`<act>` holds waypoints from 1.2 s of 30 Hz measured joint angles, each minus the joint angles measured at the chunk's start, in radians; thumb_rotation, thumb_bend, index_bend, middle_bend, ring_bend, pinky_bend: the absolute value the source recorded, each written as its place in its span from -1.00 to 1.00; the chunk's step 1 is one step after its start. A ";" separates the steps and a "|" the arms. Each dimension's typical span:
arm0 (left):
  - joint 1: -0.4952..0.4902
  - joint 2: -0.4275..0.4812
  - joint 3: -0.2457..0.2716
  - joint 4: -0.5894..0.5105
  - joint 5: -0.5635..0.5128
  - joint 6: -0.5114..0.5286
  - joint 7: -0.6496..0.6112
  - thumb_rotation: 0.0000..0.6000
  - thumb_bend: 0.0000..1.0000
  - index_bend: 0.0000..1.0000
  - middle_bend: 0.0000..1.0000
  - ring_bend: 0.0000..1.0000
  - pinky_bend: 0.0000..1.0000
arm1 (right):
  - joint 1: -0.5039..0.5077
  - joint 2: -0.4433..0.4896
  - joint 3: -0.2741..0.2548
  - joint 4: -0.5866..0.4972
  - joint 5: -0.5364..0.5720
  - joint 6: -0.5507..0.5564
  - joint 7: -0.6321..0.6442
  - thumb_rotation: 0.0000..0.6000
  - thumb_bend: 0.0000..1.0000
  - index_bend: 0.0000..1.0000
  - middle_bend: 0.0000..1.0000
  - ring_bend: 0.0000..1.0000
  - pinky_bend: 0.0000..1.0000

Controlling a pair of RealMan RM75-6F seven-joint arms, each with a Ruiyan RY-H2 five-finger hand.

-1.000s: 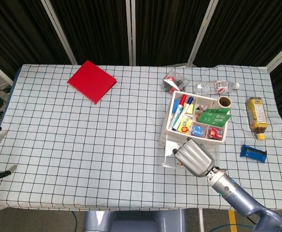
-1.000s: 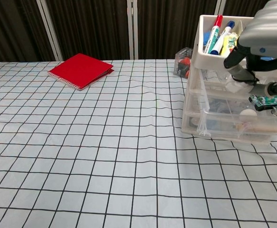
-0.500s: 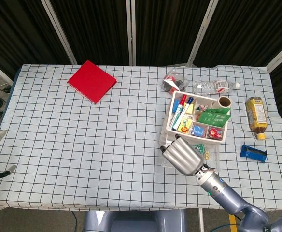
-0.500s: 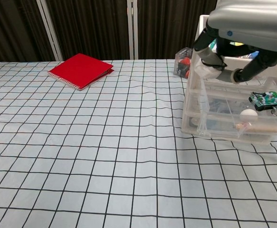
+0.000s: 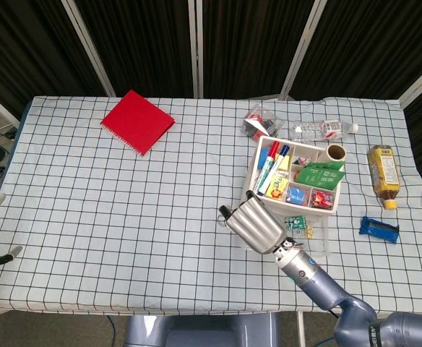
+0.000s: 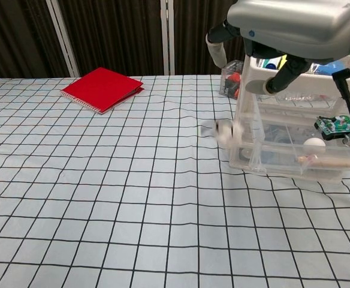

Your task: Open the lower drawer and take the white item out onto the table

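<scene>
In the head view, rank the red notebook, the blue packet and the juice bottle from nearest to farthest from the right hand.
From the right hand:
1. Blue packet, on the cloth to the hand's right.
2. Juice bottle, near the table's right edge.
3. Red notebook, far corner at upper left.

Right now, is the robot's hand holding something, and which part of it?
Nothing, it seems. The right hand hangs with its fingers apart, and the blurry white item is below it, clear of the fingers, beside the drawer unit.
</scene>
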 measured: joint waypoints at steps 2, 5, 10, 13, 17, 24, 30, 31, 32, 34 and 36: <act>0.000 0.000 0.000 -0.001 0.000 0.000 0.001 1.00 -0.76 -1.00 -1.00 -1.00 -1.00 | -0.004 0.004 -0.002 -0.001 0.003 0.006 -0.009 1.00 -0.70 -0.19 1.00 1.00 0.49; 0.000 -0.001 0.001 -0.003 0.001 0.000 0.005 1.00 -0.76 -1.00 -1.00 -1.00 -1.00 | -0.010 0.015 -0.004 -0.010 -0.004 0.021 -0.010 1.00 -0.70 -0.20 1.00 1.00 0.49; 0.000 -0.003 0.003 -0.003 0.003 -0.001 0.013 1.00 -0.76 -1.00 -1.00 -1.00 -1.00 | -0.028 0.041 -0.007 -0.018 -0.046 0.065 0.012 1.00 -0.72 -0.26 1.00 0.91 0.43; 0.000 -0.005 0.004 -0.004 0.005 0.000 0.017 1.00 -0.76 -1.00 -1.00 -1.00 -1.00 | -0.049 0.066 -0.014 -0.015 -0.096 0.117 0.038 1.00 -0.73 -0.31 0.89 0.74 0.32; 0.001 -0.007 0.005 -0.004 0.009 0.002 0.022 1.00 -0.76 -1.00 -1.00 -1.00 -1.00 | -0.089 0.104 -0.031 0.002 -0.176 0.191 0.088 1.00 -0.74 -0.36 0.53 0.44 0.13; 0.003 -0.010 0.006 -0.004 0.012 0.008 0.027 1.00 -0.76 -1.00 -1.00 -1.00 -1.00 | -0.159 0.151 -0.061 0.031 -0.256 0.305 0.161 1.00 -0.77 -0.58 -0.25 -0.34 -0.48; 0.006 -0.020 0.007 0.002 0.020 0.017 0.031 1.00 -0.76 -1.00 -1.00 -1.00 -1.00 | -0.250 0.185 -0.100 0.060 -0.260 0.400 0.273 1.00 -0.83 -0.97 -0.91 -0.99 -0.96; 0.006 -0.022 0.008 0.004 0.022 0.018 0.030 1.00 -0.76 -1.00 -1.00 -1.00 -1.00 | -0.270 0.192 -0.108 0.067 -0.247 0.411 0.303 1.00 -0.83 -0.99 -0.96 -1.00 -0.99; 0.006 -0.025 0.009 0.008 0.025 0.020 0.029 1.00 -0.76 -1.00 -1.00 -1.00 -1.00 | -0.286 0.196 -0.114 0.074 -0.236 0.420 0.325 1.00 -0.83 -1.00 -0.99 -1.00 -1.00; 0.006 -0.029 0.010 0.014 0.029 0.020 0.030 1.00 -0.76 -1.00 -1.00 -1.00 -1.00 | -0.318 0.201 -0.125 0.102 -0.213 0.444 0.377 1.00 -0.83 -1.00 -1.00 -1.00 -1.00; 0.006 -0.036 0.014 0.021 0.032 0.019 0.035 1.00 -0.76 -1.00 -1.00 -1.00 -1.00 | -0.344 0.199 -0.134 0.130 -0.193 0.466 0.428 1.00 -0.83 -1.00 -1.00 -1.00 -1.00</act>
